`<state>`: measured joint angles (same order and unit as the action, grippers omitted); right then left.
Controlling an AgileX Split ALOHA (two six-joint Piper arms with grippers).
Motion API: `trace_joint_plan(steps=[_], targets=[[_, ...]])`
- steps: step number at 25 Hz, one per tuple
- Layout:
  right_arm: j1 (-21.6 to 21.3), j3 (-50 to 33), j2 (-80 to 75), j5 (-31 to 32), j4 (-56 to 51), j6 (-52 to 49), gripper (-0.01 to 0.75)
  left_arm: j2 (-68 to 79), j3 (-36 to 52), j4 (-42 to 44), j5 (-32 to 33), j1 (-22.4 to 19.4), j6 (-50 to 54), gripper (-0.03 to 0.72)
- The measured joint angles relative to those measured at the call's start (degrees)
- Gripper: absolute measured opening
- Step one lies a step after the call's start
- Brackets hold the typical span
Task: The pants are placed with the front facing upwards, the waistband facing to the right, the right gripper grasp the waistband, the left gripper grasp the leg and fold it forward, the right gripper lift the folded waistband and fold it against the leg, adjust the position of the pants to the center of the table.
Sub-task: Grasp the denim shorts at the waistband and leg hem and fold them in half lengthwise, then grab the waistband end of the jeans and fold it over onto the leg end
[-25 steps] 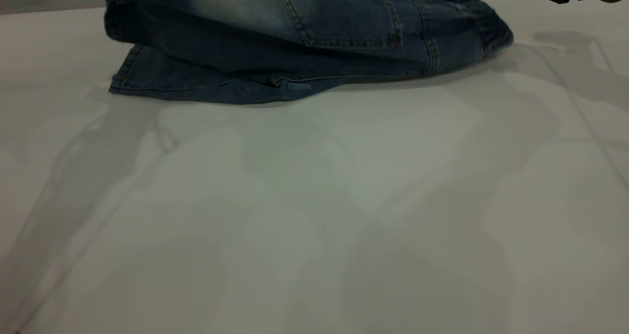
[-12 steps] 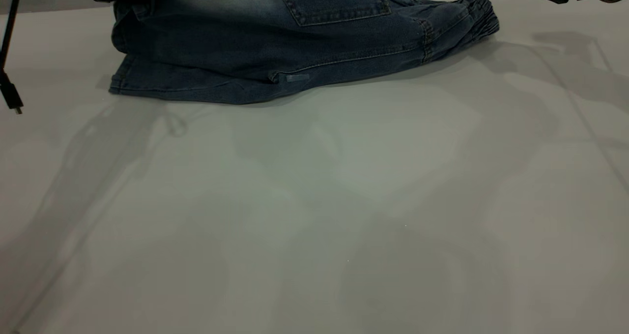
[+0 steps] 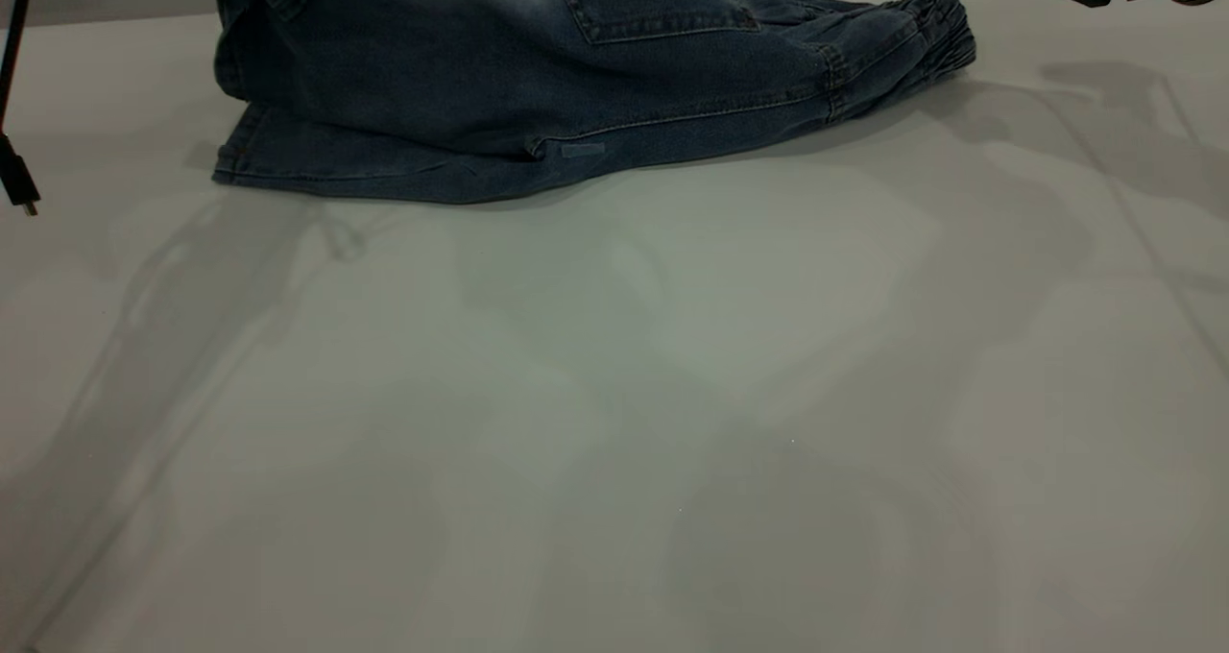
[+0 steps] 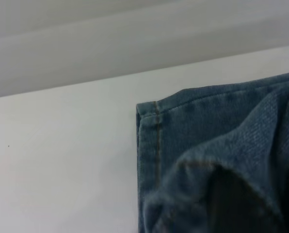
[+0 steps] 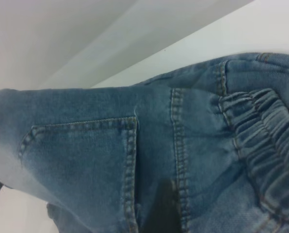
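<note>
From the exterior view, the pants (image 3: 538, 77) lie at the far side of the worktop (image 3: 614, 394), a back pocket turned up and the gathered waistband (image 3: 946, 29) resting on the surface toward my right; the leg end at my left lies on the worktop, and whether my left gripper has hold of it is unclear, since that gripper itself sits beyond the top edge; a dark piece of my right arm shows at the upper right corner, clear of the cloth, and a thin black cable (image 3: 14, 106) dangles at the far left.

From my left wrist, a stitched leg hem (image 4: 156, 141) lies on the worktop with denim bunched close to the lens; whether my left gripper is closed I cannot tell.

From my right wrist, I look down on the pocket (image 5: 86, 160) and the ruched waistband; my right gripper is not visible, so its state goes unreported.
</note>
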<state>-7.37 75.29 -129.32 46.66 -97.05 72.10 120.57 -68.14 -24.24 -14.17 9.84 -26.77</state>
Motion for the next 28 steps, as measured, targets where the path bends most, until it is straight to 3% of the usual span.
trace_joint_plan(steps=[3, 7, 16, 28], targets=[[-0.1, 0.0, 0.0, -0.3, 0.0, 0.1, 0.575, 0.0, 0.0, 0.1, 0.0, 0.0, 0.0, 0.404], [-0.1, 0.0, 0.0, -0.8, -0.1, 0.1, 0.575, 0.0, 0.0, 0.1, 0.0, 0.0, 0.0, 0.468], [-1.9, 0.0, 0.0, -1.4, 1.7, -0.3, 0.575, -1.3, 0.0, 0.1, 2.2, 0.0, 0.7, 0.481], [-2.3, 0.0, 0.0, -1.2, 12.1, -10.1, 0.575, -5.0, -0.1, 0.1, 22.6, 0.1, 2.3, 0.481]])
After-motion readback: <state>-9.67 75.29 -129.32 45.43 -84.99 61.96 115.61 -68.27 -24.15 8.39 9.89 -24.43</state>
